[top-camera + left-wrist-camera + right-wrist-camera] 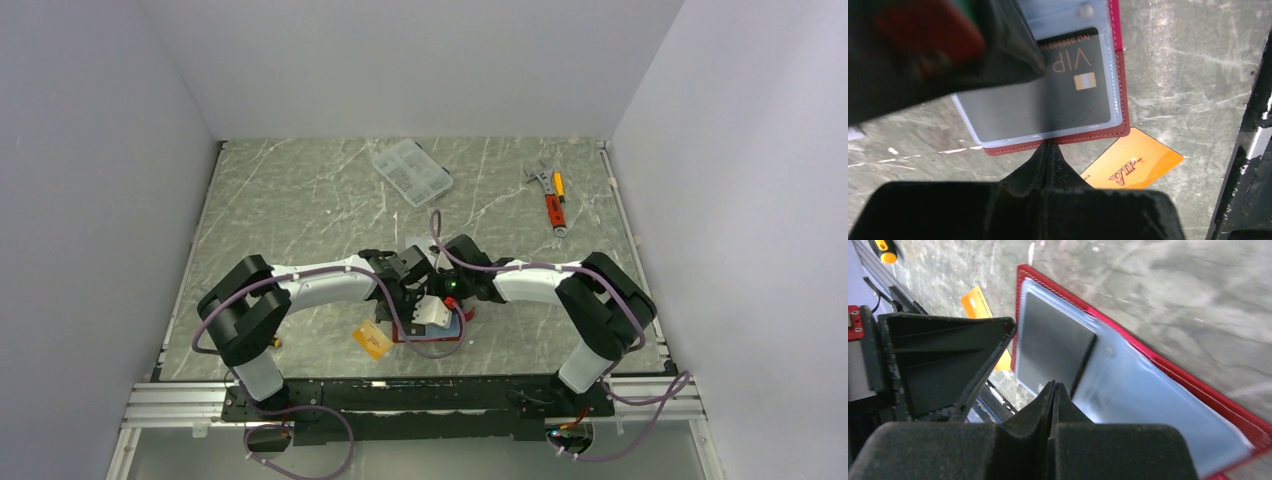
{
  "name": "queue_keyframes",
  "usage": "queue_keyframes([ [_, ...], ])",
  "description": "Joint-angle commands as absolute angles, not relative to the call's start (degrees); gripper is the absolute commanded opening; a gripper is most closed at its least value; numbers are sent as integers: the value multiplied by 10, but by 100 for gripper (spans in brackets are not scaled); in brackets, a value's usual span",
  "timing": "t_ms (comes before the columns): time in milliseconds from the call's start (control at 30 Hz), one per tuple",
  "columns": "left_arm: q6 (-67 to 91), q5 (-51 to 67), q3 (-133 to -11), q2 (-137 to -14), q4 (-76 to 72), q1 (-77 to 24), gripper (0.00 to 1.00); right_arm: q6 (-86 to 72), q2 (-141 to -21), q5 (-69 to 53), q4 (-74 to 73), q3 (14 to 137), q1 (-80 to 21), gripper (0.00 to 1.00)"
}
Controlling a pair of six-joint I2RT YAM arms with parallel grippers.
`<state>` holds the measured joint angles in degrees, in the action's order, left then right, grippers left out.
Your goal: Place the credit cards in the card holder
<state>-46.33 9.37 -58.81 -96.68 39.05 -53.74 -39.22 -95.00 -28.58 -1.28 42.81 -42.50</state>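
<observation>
**A:** The left gripper [1050, 146], jaws pressed together on nothing, points its tip at the left red rim of the open card holder [1088, 136].

**B:** And the right gripper [1054, 386]?

**A:** Pressed shut and empty too, poised over the holder's light blue inside, close to the left one.

**B:** Where does the holder lie?

**A:** Spread flat on the marbled table [300, 200], between the two arms, towards the near edge. A dark VIP card [1073, 75] sits in its clear pocket. An orange VIP card [1135, 162] lies on the table at the holder's corner; whether they touch cannot be told.

**B:** Anything further back?

**A:** A clear compartment box [411, 171] and a cluster of hand tools [552, 200], well apart from the arms.
</observation>
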Motion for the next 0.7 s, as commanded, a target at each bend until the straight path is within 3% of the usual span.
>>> queue_keyframes([
  [0, -478, 114, -614, -951, 381, -541, 1, -386, -887, -281, -64, 413, -348, 0],
  [200, -478, 108, -635, -921, 420, -538, 5, -350, -824, -295, -119, 435, -270, 27],
  [300, -473, 100, -657, -910, 440, -533, 13, -339, -816, -289, -142, 468, -242, 39],
  [333, -471, 98, -665, -906, 445, -530, 20, -336, -815, -277, -149, 476, -233, 42],
  [367, -469, 89, -687, -896, 453, -519, 34, -329, -822, -249, -165, 492, -206, 45],
  [433, -469, 70, -720, -891, 458, -511, 48, -326, -830, -215, -175, 502, -188, 47],
  [467, -472, 46, -739, -890, 461, -508, 80, -324, -832, -205, -176, 508, -182, 47],
  [500, -473, 20, -760, -890, 461, -508, 98, -323, -836, -184, -180, 514, -177, 48],
  [600, -457, -45, -846, -898, 462, -492, 99, -315, -847, -145, -189, 531, -171, 50],
  [667, -439, -12, -900, -915, 472, -448, 99, -308, -856, -127, -194, 540, -168, 53],
])
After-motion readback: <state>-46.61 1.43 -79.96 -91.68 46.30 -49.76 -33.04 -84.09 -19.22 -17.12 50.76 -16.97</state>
